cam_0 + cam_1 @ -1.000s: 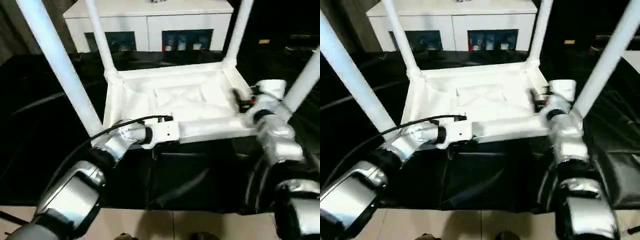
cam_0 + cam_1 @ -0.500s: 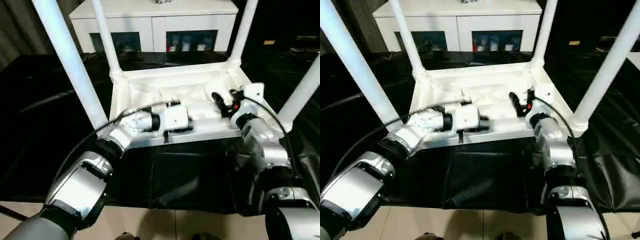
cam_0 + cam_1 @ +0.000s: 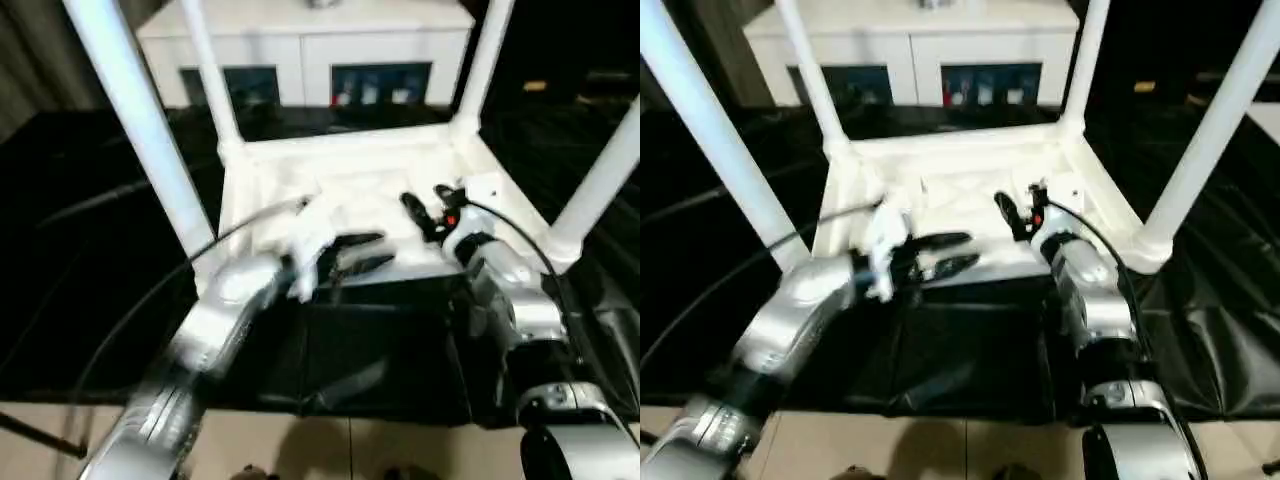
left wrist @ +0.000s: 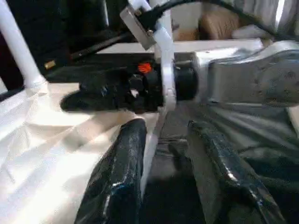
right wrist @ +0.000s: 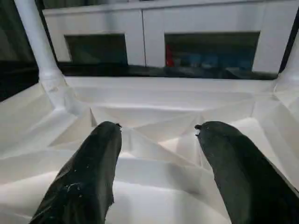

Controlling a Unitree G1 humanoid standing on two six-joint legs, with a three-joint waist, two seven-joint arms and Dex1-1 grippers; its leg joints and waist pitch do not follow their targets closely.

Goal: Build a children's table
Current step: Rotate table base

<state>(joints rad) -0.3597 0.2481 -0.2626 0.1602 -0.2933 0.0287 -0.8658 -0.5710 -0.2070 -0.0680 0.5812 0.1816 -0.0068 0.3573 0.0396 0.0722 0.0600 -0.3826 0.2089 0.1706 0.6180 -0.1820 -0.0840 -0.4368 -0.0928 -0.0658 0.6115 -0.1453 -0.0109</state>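
Observation:
The children's table lies upside down on a black cloth, its ribbed white underside (image 3: pixel 350 185) facing up. Four white legs stand in the corner sockets: near left (image 3: pixel 140 140), far left (image 3: pixel 210 75), far right (image 3: pixel 485 65), near right (image 3: pixel 600 185). My left gripper (image 3: pixel 375 252) hovers at the tabletop's near edge, pointing right, fingers open and holding nothing. My right gripper (image 3: pixel 425 200) is open above the ribbed underside (image 5: pixel 154 107) near the right side. In the left wrist view, the right gripper (image 4: pixel 107 93) shows ahead of my left fingers (image 4: pixel 126 154).
A white cabinet (image 3: pixel 310 50) with glass doors stands behind the table. The black cloth (image 3: pixel 380 350) hangs over the front edge toward a tiled floor (image 3: pixel 330 450). A black cable (image 3: pixel 130 310) runs along my left arm.
My left gripper has opened and risen near the middle of the near edge. My right gripper has moved inward from the right edge over the underside.

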